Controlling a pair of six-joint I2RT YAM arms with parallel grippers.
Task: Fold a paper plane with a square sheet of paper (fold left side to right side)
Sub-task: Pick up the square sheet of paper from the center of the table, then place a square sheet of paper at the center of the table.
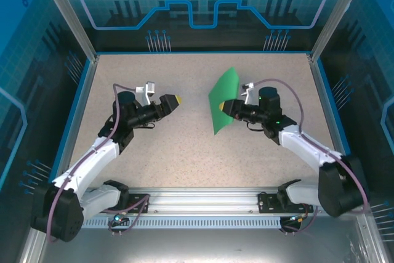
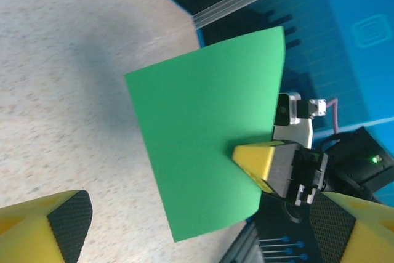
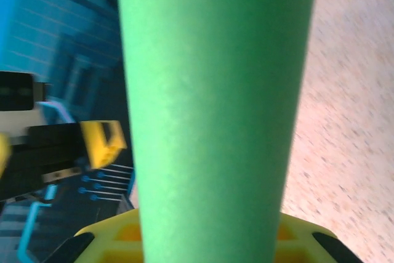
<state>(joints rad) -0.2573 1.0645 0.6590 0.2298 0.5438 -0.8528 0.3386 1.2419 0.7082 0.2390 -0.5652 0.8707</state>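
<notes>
Here, over a speckled, blue-walled table (image 1: pixel 184 146), right tool (image 1: pixel 221 106) grips the sheet (image 1: pixel 225 89); left tool (image 1: pixel 176 99) gapes.

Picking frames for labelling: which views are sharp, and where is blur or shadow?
Top external: sharp, evenly lit, green sheet crisp. Left wrist: sheet in focus, soft shadow on the table beside it. Right wrist: sheet too close, blurred; table speckle smeared.

Surface (image 1: pixel 184 152): speckled beige, grainy, flat, matte. Blue rim (image 1: pixel 203 53) along far edge and both sides. Silver slotted rail (image 1: pixel 203 201) across near edge. Soft grey shadow (image 2: pixel 92 69) on surface, left wrist view.
</notes>
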